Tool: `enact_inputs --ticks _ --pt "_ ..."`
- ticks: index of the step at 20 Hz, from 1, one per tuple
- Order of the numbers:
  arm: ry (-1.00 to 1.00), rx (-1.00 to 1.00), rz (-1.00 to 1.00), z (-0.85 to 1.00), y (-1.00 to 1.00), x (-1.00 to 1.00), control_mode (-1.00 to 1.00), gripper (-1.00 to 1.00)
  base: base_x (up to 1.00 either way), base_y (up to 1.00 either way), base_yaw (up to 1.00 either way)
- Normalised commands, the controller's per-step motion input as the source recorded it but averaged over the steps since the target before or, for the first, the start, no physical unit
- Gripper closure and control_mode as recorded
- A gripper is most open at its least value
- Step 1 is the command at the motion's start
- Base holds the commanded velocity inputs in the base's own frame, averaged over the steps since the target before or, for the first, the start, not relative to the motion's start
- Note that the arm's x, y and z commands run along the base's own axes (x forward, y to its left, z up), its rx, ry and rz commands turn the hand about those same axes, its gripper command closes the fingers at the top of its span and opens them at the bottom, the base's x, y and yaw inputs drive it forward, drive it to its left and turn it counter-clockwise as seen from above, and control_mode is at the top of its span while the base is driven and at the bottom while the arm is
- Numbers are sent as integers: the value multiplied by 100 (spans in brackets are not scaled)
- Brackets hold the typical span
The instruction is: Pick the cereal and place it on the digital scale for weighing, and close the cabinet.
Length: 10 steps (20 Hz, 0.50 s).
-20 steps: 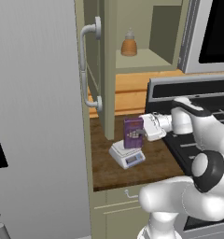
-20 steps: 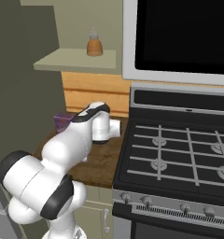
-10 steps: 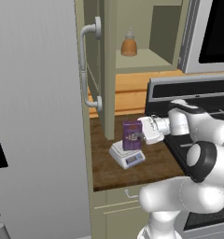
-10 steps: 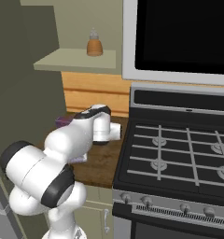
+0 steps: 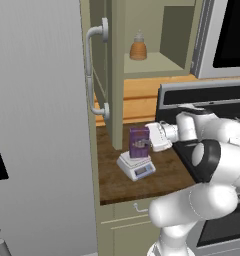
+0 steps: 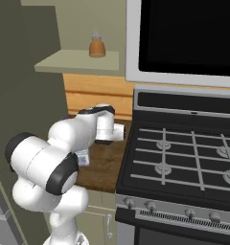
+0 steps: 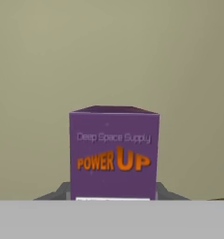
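cereal [image 7: 114, 151] sits closest to the hand camera, its purple face reading "power up" square to the lens, with the finger tips showing as grey slivers at either lower corner. the gripper [image 5: 151, 142] is drawn in as far as the box allows and clamped on its sides, gripping from the stove side so the arm does not have to cross the open door. in the left base view the cereal stands upright directly over the digital scale [image 5: 136, 166], its base at or just above the round platform; whether it already rests there i cannot tell. keeping it vertical and centred looks sensible, since the box is about as wide as the platform and an off-centre release could tip it. the scale sits on the dark wood counter [image 5: 117, 177], display facing outward. farther back the cabinet [image 5: 103, 75] has its door swung out toward the base, handle edge-on, so closing is not yet done. deepest on the shelf stands an orange-brown bottle [image 5: 138, 49], well apart and no part of the job.
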Motion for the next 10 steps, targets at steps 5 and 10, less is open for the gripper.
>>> enact_inputs --ticks 5,10 --pt "0 0 0 -10 0 22 -100 100 0 0 0" --pt "-5 0 0 -28 0 2 -100 100 0 0 0"
